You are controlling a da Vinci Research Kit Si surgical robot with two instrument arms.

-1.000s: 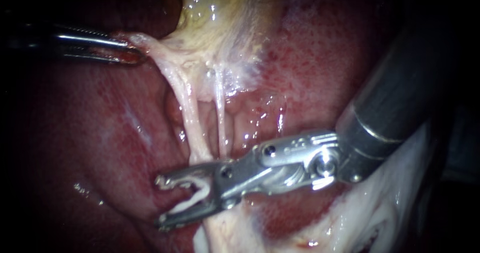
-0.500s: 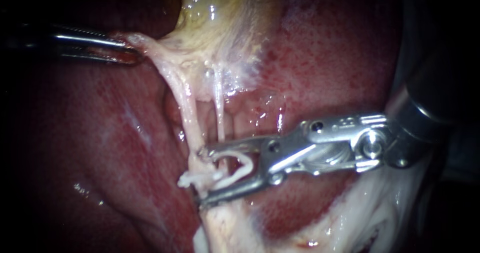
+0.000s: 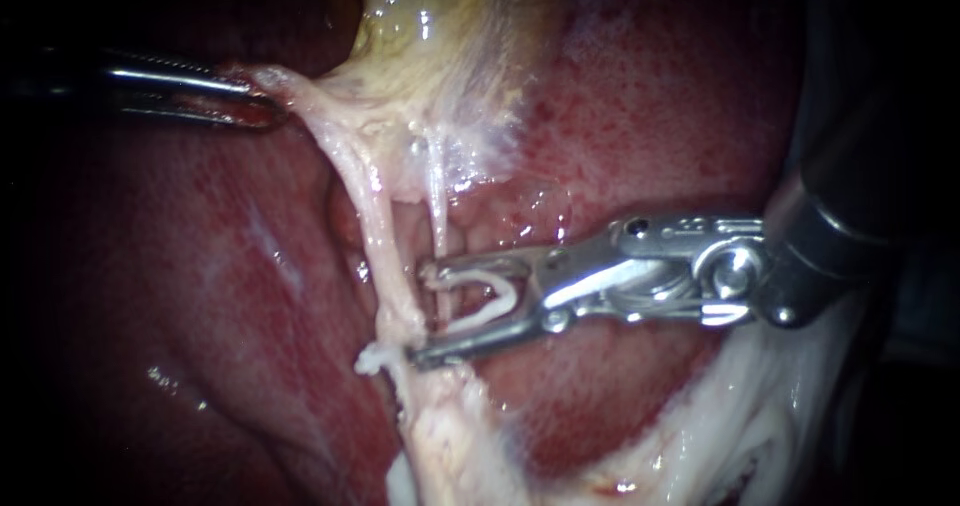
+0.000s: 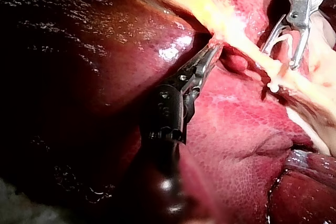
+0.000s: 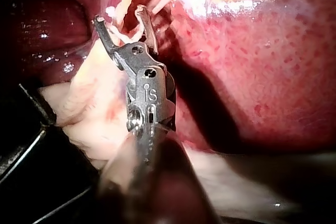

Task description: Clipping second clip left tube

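Liver (image 3: pixel 650 96), dark red and wet, fills the background on all sides. Nearest the endoscope: right instrument (image 3: pixel 420 312) enters from the right. Its hand stands spread, and both jaws bear on a loaded clip (image 3: pixel 497 282), white and still wide. The jaw tips lie at the edge of the left tube (image 3: pixel 385 246); cannot tell whether that tube is inside them. The thin right tube (image 3: pixel 438 206) crosses between the jaws. Just below the lower tip, a seated clip (image 3: pixel 370 358) sits on the left tube, its white end sticking out. Farther back: left instrument (image 3: pixel 255 106), hand pinched on pale tissue (image 3: pixel 300 91) at the lower edge of the yellowish gallbladder (image 3: pixel 440 36).
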